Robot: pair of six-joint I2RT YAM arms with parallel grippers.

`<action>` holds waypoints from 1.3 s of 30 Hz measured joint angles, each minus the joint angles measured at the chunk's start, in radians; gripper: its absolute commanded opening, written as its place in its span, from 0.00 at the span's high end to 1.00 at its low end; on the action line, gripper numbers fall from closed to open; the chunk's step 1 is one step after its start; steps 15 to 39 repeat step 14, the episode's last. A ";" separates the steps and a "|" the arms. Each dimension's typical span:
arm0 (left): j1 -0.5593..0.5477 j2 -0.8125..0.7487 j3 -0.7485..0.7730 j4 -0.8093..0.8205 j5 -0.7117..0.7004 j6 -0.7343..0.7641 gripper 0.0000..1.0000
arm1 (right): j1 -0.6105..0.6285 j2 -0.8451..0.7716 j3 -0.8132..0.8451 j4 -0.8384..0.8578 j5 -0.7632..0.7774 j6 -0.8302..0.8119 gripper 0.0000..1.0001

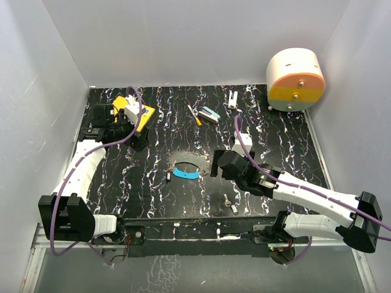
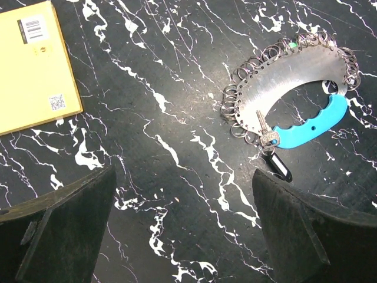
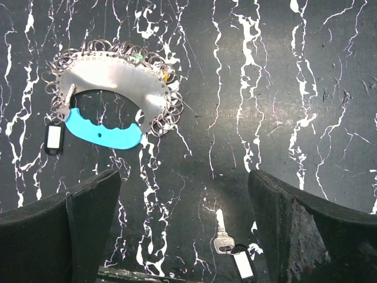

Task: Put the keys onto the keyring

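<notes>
The keyring (image 1: 185,166) lies mid-table: a silver crescent plate (image 2: 288,76) edged with many small rings, with a blue plastic arc (image 2: 309,127). A silver key (image 2: 260,125) with a black tag (image 2: 277,166) lies at one end of it, seemingly on a ring. A green key head (image 3: 136,57) and a yellow one (image 3: 168,73) peek out along its far edge. Another silver key (image 3: 222,236) with a tag lies loose near the front edge, well below my open right gripper (image 3: 185,230). My left gripper (image 2: 182,230) hovers open over bare table, left of the keyring.
A yellow flat box (image 2: 32,65) lies at the back left under the left arm. An orange-and-white stick (image 1: 194,115), a teal-and-white block (image 1: 211,115) and a small white piece (image 1: 233,97) lie at the back. A round white, orange and yellow drum (image 1: 295,79) stands at the back right.
</notes>
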 measured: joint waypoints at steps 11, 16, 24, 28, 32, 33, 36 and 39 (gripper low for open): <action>0.050 -0.003 -0.004 0.009 0.035 -0.028 0.03 | 0.000 0.000 -0.016 0.034 0.001 -0.018 0.02; 0.059 -0.003 -0.004 0.011 0.042 -0.030 0.03 | 0.000 0.000 -0.027 0.033 0.010 -0.017 0.02; 0.059 -0.003 -0.004 0.011 0.042 -0.030 0.03 | 0.000 0.000 -0.027 0.033 0.010 -0.017 0.02; 0.059 -0.003 -0.004 0.011 0.042 -0.030 0.03 | 0.000 0.000 -0.027 0.033 0.010 -0.017 0.02; 0.059 -0.003 -0.004 0.011 0.042 -0.030 0.03 | 0.000 0.000 -0.027 0.033 0.010 -0.017 0.02; 0.059 -0.003 -0.004 0.011 0.042 -0.030 0.03 | 0.000 0.000 -0.027 0.033 0.010 -0.017 0.02; 0.059 -0.003 -0.004 0.011 0.042 -0.030 0.03 | 0.000 0.000 -0.027 0.033 0.010 -0.017 0.02; 0.059 -0.003 -0.004 0.011 0.042 -0.030 0.03 | 0.000 0.000 -0.027 0.033 0.010 -0.017 0.02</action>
